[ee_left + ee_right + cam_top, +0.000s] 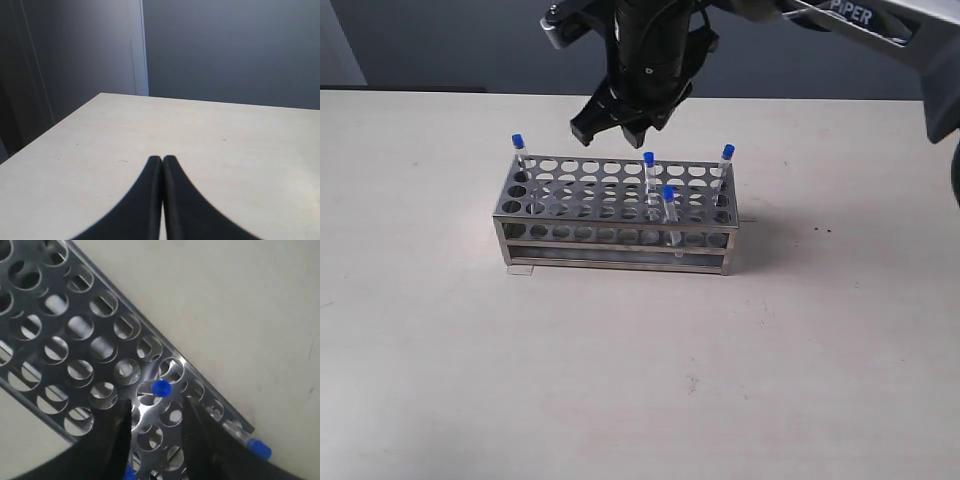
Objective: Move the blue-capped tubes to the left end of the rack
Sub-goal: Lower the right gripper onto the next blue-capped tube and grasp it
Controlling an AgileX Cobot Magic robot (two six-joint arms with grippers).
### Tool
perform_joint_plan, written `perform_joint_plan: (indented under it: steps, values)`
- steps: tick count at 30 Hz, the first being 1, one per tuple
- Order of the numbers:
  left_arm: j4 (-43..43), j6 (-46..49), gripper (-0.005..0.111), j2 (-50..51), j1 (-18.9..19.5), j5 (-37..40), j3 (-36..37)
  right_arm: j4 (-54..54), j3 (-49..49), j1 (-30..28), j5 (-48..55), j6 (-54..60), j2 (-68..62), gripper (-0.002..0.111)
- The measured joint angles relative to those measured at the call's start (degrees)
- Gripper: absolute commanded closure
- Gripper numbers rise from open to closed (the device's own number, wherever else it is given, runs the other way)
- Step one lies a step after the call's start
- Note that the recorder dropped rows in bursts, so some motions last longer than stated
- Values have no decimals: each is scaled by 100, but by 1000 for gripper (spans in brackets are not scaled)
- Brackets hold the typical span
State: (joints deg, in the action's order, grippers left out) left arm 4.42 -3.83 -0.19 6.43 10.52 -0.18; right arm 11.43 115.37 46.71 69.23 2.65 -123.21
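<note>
Right gripper (612,130) is held above the rack (610,240), over its back rows, jaws apart, nothing gripped. Four tubes are seated in the rack: far-left tube (518,148) at the back corner, mid tube (648,165) in the back rows, front tube (668,198) just beside it toward the front, far-right tube (727,158) at the other back corner. In the right wrist view the fingers (119,435) are spread over the rack (75,347). The mid tube (161,388) is seen cap-up just beyond the tips, in line with the gap, untouched. Left gripper (162,162) is seen jaws pressed together, empty, over bare table (225,150).
</note>
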Motion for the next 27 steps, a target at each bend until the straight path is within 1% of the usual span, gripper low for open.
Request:
perform_joint_plan:
  steps: [6,14,21,22,23,26,27]
  values:
    - [0,0,106,0,0,0,0,-154,-318,-189,-245,-48,-62,74]
    - [0,0,106,0,0,0,0,-385,-693,-236,-882,-94,-162,74]
    - [0,0,106,0,0,0,0,-49,-749,-250,-1182,-372,-342,75]
    - [0,0,106,0,0,0,0,-23,-749,-263,-1214,-417,-386,77]
    - [0,0,106,0,0,0,0,-13,-749,-274,-1263,-463,-416,81]
    - [0,0,106,0,0,0,0,-14,-749,-285,-1353,-558,-474,109]
    - [0,0,106,0,0,0,0,-36,-749,-285,-1385,-588,-474,108]
